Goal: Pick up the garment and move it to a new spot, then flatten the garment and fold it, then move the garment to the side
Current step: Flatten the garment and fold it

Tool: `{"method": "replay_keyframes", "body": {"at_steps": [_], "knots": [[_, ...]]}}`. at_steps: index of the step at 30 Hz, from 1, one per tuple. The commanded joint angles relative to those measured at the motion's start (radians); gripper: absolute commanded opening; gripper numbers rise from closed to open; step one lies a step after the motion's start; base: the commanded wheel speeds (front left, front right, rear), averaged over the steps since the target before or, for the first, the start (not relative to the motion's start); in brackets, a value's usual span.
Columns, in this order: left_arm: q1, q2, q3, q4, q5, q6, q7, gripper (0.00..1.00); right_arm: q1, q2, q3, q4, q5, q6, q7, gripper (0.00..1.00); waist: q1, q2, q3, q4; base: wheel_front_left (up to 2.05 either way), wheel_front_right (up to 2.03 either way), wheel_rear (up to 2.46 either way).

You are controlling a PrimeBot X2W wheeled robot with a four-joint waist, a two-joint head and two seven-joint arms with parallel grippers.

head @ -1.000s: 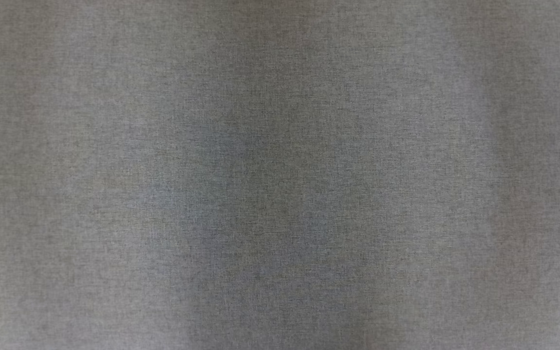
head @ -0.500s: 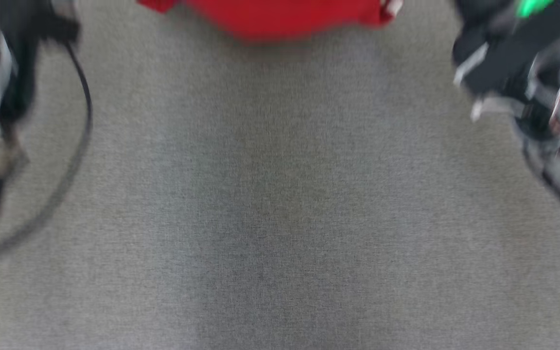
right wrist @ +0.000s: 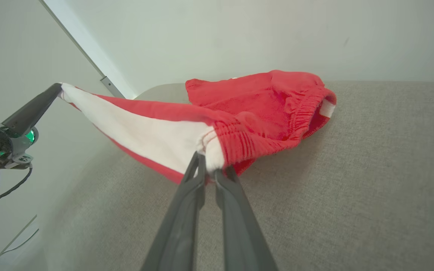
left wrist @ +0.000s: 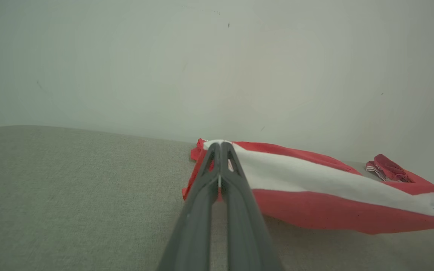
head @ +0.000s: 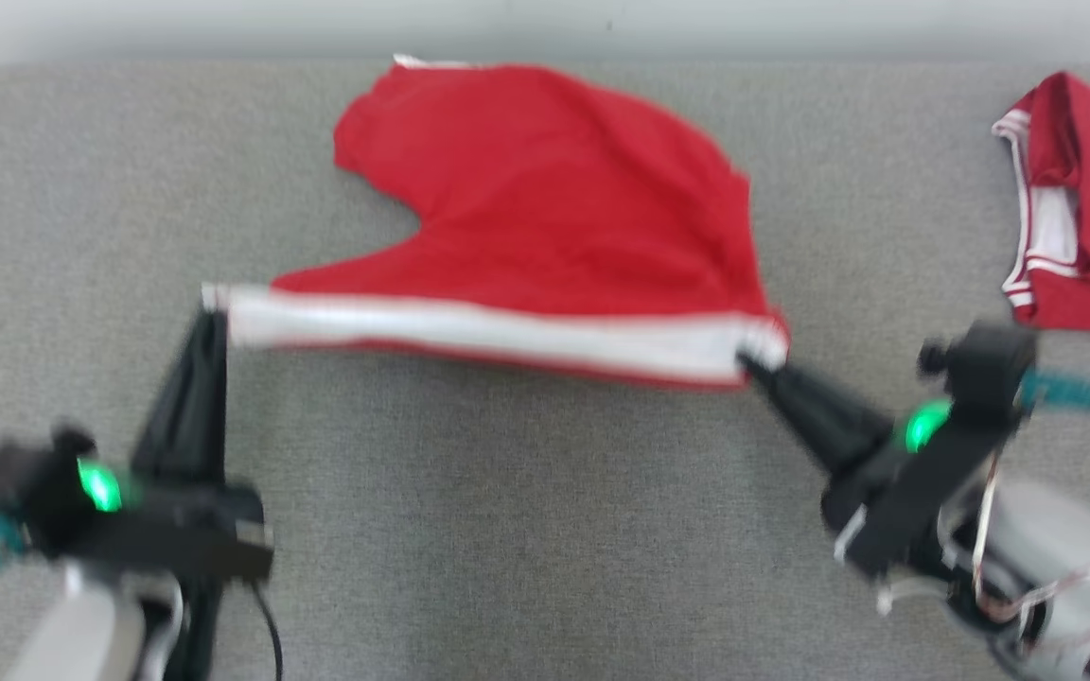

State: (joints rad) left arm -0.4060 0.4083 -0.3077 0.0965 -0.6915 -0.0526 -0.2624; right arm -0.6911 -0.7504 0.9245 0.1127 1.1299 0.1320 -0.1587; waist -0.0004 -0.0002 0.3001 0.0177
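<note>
The worry here is how little cloth each side has hold of: the left gripper (head: 212, 305) has its jaws pressed fully together on the very corner of the garment (head: 545, 189), and the right gripper (head: 751, 361) is closed to a sliver on a small bunch at the other end. A sharp tug, or the arms drawing further apart, could, I'd say, pull a corner free and drop that side. The garment hangs stretched between them along its white stripe (head: 488, 331), near edge lifted, while the rest of the red body trails back onto the grey cloth surface (head: 507, 530) toward the far edge by the wall (left wrist: 217, 56). That trailing part looks likely to drag and bunch on the rough weave if it is carried low, and it would then land creased rather than flat. At the right end is a gathered elastic waistband (right wrist: 300, 109), ribbed and puckered, which should give under tension and spring back, so the stripe may go crooked once let go. A second red garment (head: 1089, 227) with white trim lies just beyond the right arm, near enough that a sideways swing could catch it. The held fabric looks like a soft, thin knit, limp and wrinkling, shaped like a pair of shorts with a curved notch between the legs; the surface under it is a coarse, matte grey weave, and the wall is plain and pale
</note>
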Motion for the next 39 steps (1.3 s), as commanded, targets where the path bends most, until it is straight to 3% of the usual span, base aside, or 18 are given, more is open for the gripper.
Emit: {"method": "replay_keyframes", "body": {"at_steps": [1, 5, 11, 24, 32, 35, 39], "knots": [[0.07, -0.017, 0.022, -0.008, 0.007, -0.006, -0.002, 0.0, 0.051, -0.002, 0.012, -0.007, -0.012, -0.002, -0.006, 0.0, 0.0004, 0.0002, -0.048, 0.001, 0.0, 0.0, 0.0], [0.23, -0.076, 0.092, -0.009, 0.027, -0.006, -0.002, 0.0, 0.156, -0.011, 0.036, -0.009, -0.042, -0.002, -0.011, 0.0, 0.0004, 0.0002, -0.086, -0.002, 0.0, 0.0, 0.0], [0.386, -0.153, 0.145, 0.022, 0.067, -0.042, -0.002, 0.0, 0.294, -0.013, 0.055, -0.022, -0.061, -0.002, -0.008, 0.0, 0.0004, 0.0002, -0.129, 0.009, 0.0, 0.0, 0.0], [0.495, -0.208, 0.227, 0.089, 0.183, -0.071, -0.002, 0.0, 0.53, 0.018, 0.029, -0.098, -0.08, -0.002, 0.017, 0.0, 0.0004, 0.0002, -0.166, 0.001, 0.0, 0.0, 0.0], [0.404, -0.151, 0.251, 0.042, 0.216, -0.076, -0.002, 0.0, 0.519, 0.06, -0.024, -0.145, -0.093, -0.002, 0.026, 0.0, 0.0004, 0.0002, -0.145, -0.049, 0.0, 0.0, 0.0], [0.331, -0.097, 0.22, 0.034, 0.226, -0.077, 0.003, 0.0, 0.503, 0.075, -0.053, -0.168, -0.066, -0.002, 0.023, 0.0, 0.0004, 0.0002, -0.128, -0.074, 0.0, 0.0, 0.0], [0.162, 0.021, 0.124, 0.02, 0.209, -0.076, 0.068, 0.0, 0.459, 0.104, -0.104, -0.186, -0.017, -0.002, 0.016, 0.0, 0.0004, 0.0002, -0.077, -0.12, 0.0, 0.0, 0.0]]}}
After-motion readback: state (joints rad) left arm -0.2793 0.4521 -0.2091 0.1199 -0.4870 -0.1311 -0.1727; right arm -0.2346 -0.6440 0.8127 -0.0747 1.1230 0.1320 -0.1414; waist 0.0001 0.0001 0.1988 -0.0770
